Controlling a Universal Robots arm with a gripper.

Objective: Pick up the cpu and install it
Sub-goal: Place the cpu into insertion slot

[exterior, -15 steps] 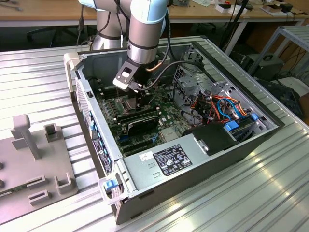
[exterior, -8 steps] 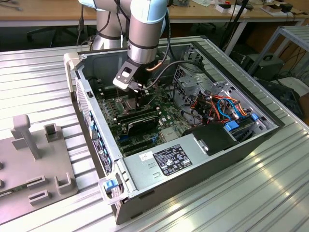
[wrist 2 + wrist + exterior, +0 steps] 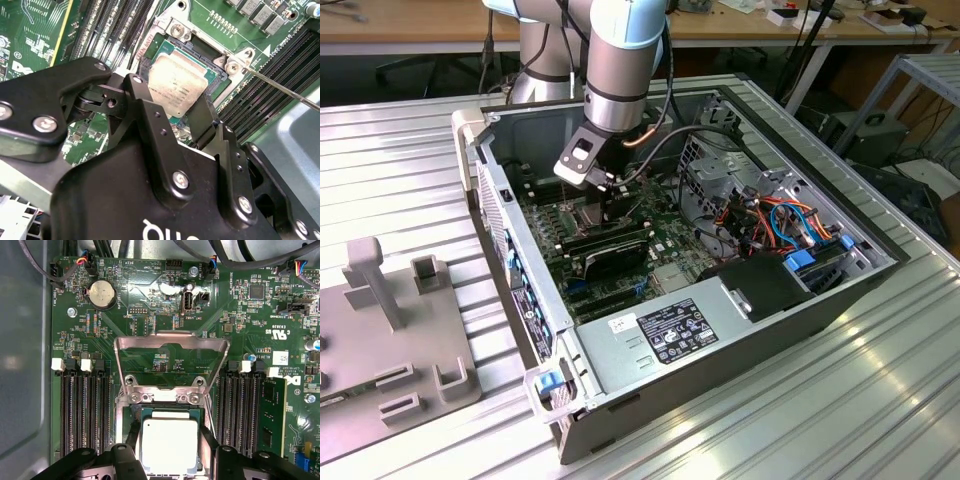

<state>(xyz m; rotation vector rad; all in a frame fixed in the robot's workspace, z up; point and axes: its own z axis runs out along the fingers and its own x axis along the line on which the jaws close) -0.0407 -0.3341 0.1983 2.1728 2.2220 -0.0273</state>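
Holding the cpu [image 3: 170, 446] over the open socket [image 3: 200, 50].
The cpu is clamped between the narrowed fingers [image 3: 150, 120] of the pincer [image 3: 174, 97], upper middle of the exterior view, inside the case [image 3: 740, 385]. The hinged frame [image 3: 170, 357] is raised. Pickup is judged done; the cpu is not yet released or clamped.

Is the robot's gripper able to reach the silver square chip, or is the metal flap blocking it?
Probably yes. The metal frame is swung open, nothing covers the cpu, and the gripper is right at it.
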